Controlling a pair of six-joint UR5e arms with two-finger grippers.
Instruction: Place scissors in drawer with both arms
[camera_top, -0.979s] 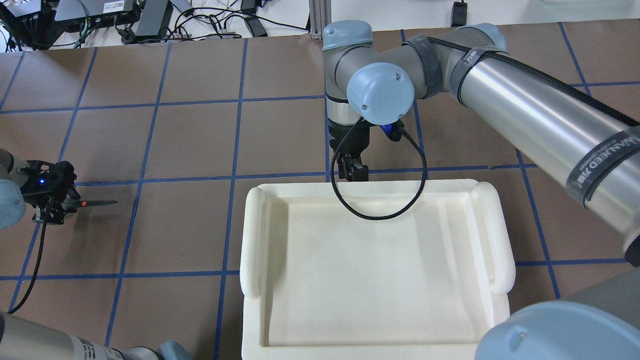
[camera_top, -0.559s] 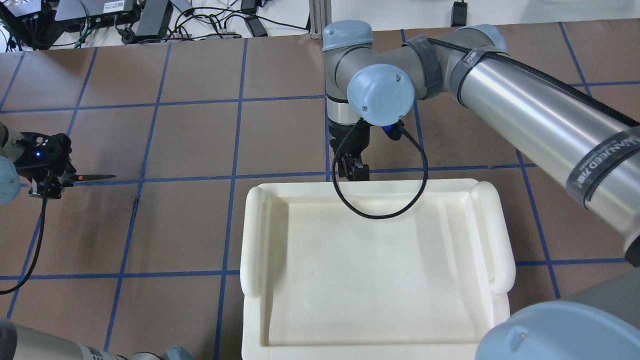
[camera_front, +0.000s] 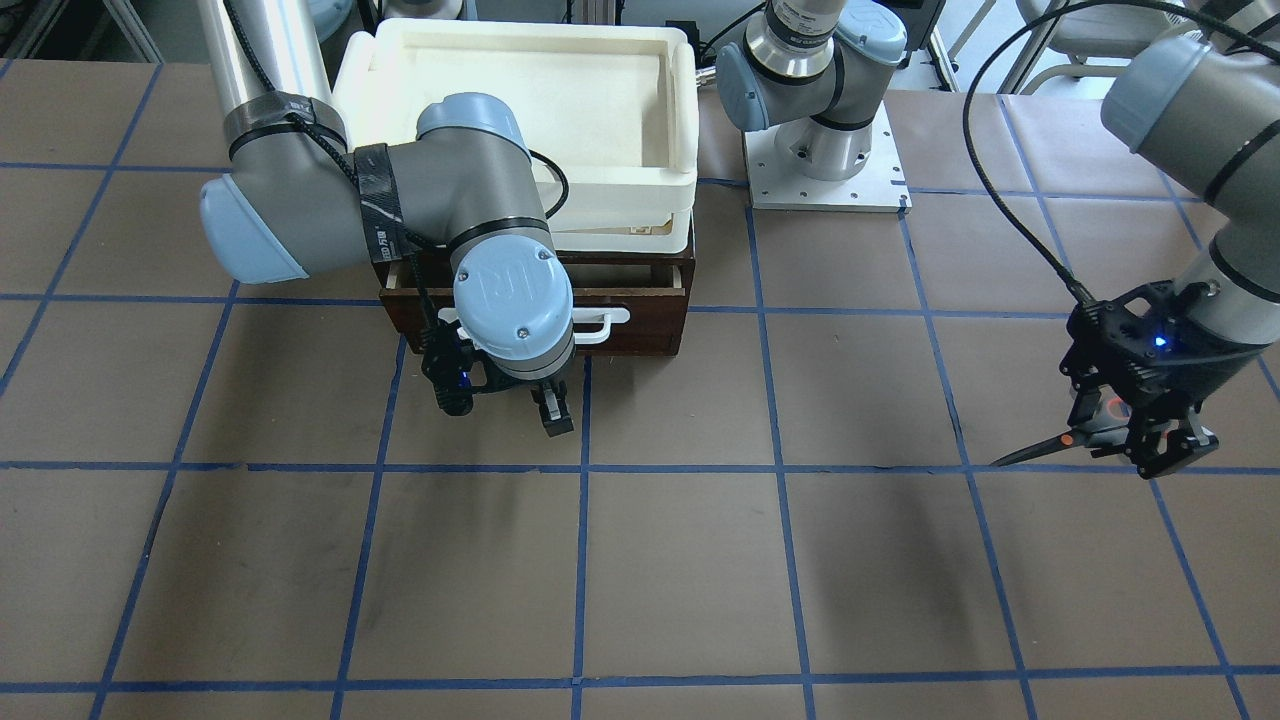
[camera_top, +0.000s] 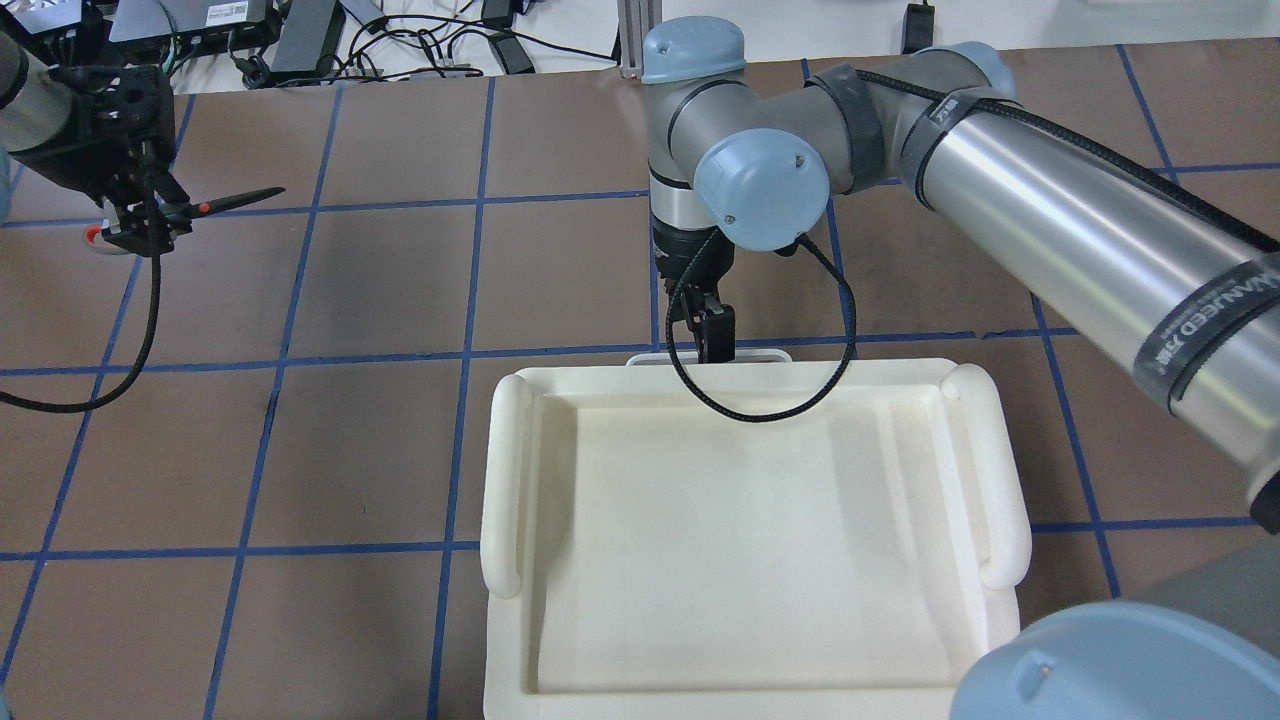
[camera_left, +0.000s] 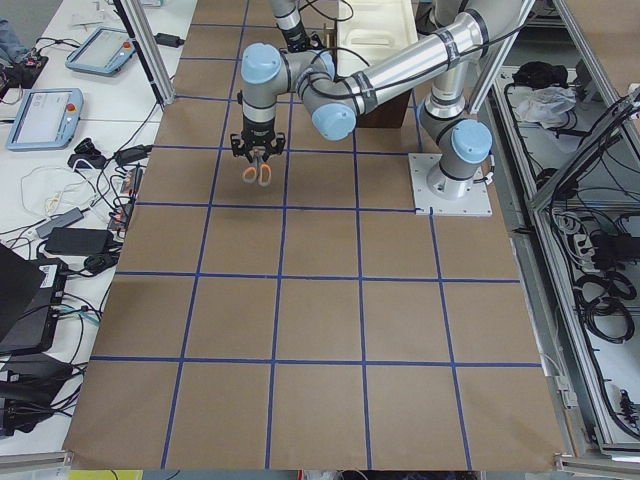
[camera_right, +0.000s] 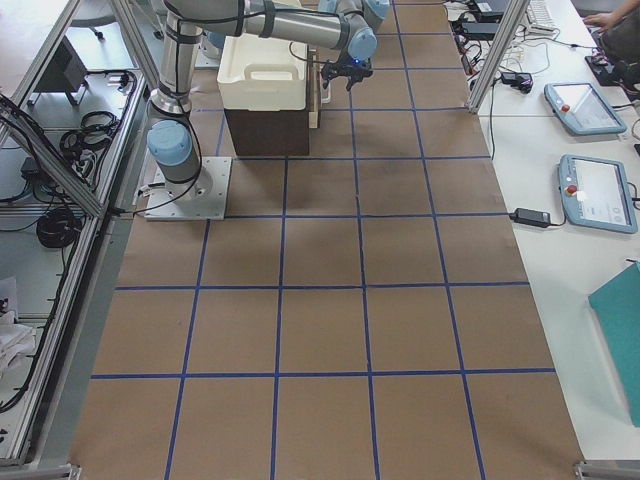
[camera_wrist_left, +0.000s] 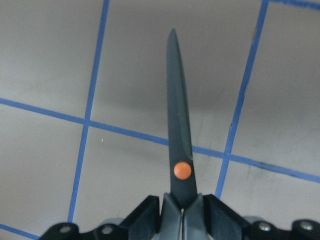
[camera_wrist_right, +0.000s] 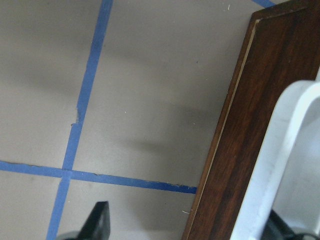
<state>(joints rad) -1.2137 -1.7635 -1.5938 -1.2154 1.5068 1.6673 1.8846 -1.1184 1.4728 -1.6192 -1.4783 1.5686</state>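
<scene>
Left hand clamped on scissors, dark blades tapering ahead, right hand spread astride white bar of dark-wood drawer

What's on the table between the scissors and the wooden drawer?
Nothing. The front-facing view shows only bare brown table with blue lines between the orange-handled scissors and the dark wooden drawer.

Layout on table, one moment.
Tray on top of drawer; right gripper just before drawer front; scissors in left gripper, well left, above table.
</scene>
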